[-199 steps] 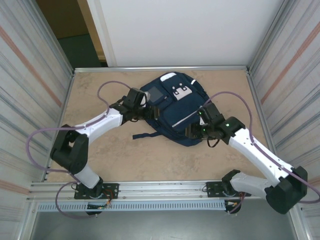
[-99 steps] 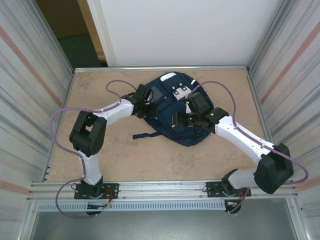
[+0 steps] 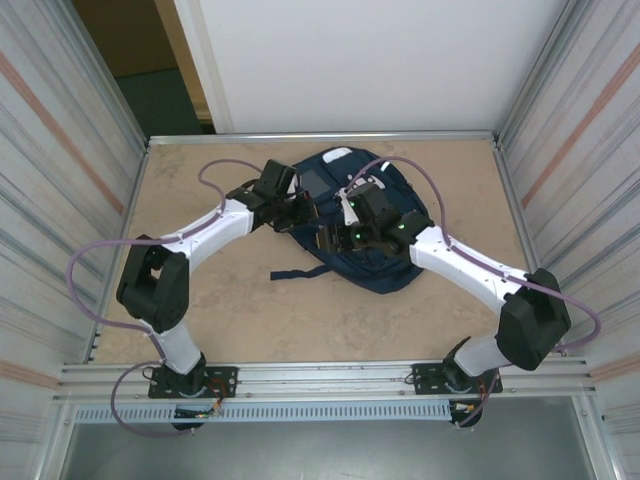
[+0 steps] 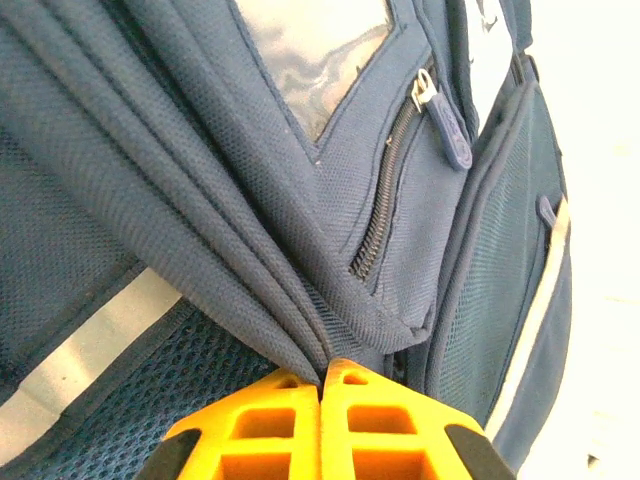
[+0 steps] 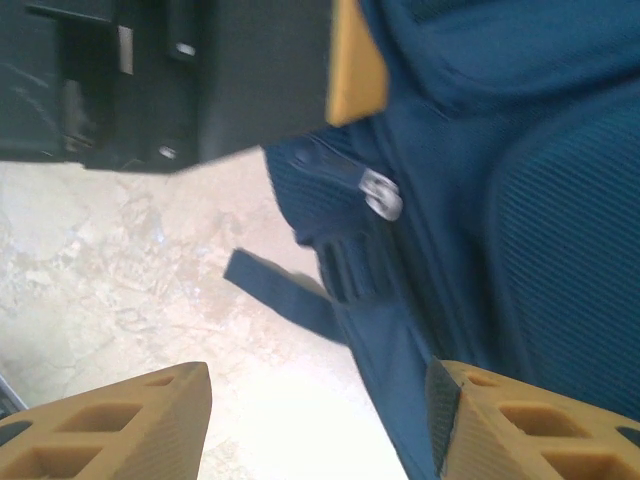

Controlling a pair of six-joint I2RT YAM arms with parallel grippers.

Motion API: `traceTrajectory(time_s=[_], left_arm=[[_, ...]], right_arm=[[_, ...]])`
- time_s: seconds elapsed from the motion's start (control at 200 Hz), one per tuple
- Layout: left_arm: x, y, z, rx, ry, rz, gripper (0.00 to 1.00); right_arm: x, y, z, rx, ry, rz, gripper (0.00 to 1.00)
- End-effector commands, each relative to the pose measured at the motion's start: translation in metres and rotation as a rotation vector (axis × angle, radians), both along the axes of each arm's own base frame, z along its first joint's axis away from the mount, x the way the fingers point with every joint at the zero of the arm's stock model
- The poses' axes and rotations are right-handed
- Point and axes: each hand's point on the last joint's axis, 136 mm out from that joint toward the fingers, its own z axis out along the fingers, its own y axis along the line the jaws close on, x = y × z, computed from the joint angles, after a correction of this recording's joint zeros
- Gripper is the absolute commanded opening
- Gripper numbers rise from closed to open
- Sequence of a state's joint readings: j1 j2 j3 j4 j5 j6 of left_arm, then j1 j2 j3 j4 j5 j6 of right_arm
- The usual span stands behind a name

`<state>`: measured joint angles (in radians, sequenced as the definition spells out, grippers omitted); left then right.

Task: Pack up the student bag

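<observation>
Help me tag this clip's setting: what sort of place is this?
Probably a lab robot cell: a beige tabletop walled by corrugated metal panels and a white back board, with robot arms bolted to an aluminium rail.

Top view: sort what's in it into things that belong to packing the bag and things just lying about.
Belongs to the job: student bag; left claw, shut on a fold of its fabric; right claw, open over its edge.
Just there: table; white wall panel; metal rail by the arms' bases.
</observation>
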<state>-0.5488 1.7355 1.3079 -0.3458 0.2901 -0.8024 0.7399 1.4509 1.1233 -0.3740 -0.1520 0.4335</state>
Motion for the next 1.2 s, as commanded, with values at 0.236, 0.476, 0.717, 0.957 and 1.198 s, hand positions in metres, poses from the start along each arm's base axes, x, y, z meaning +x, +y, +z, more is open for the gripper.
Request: traceTrajectory(time_s=[0.236, 0.476, 0.717, 0.957, 1.198], left_arm=[[-0.038, -0.016, 0.009, -0.17, 0.09, -0.011, 0.0], [-0.051, -0.002, -0.029, -0.128, 0.139, 0.045, 0.15], [-0.044, 0.024, -0.06, -0.08, 0.156, 0.104, 0.2], [-0.035, 0.041, -0.051, -0.047, 0.085, 0.148, 0.49], [-0.019, 0.047, -0.056, 0.037, 0.045, 0.18, 0.51]], right_arm=[[-0.026, 0.01, -0.002, -0.152, -0.361, 0.441, 0.61], [-0.068, -0.005, -0.025, -0.208, -0.541, 0.722, 0.6], [-0.067, -0.007, -0.036, -0.29, -0.693, 0.811, 0.6], [-0.071, 0.007, -0.032, -0.282, -0.779, 0.856, 0.59], [-0.061, 0.002, -0.025, -0.258, -0.833, 0.717, 0.58]])
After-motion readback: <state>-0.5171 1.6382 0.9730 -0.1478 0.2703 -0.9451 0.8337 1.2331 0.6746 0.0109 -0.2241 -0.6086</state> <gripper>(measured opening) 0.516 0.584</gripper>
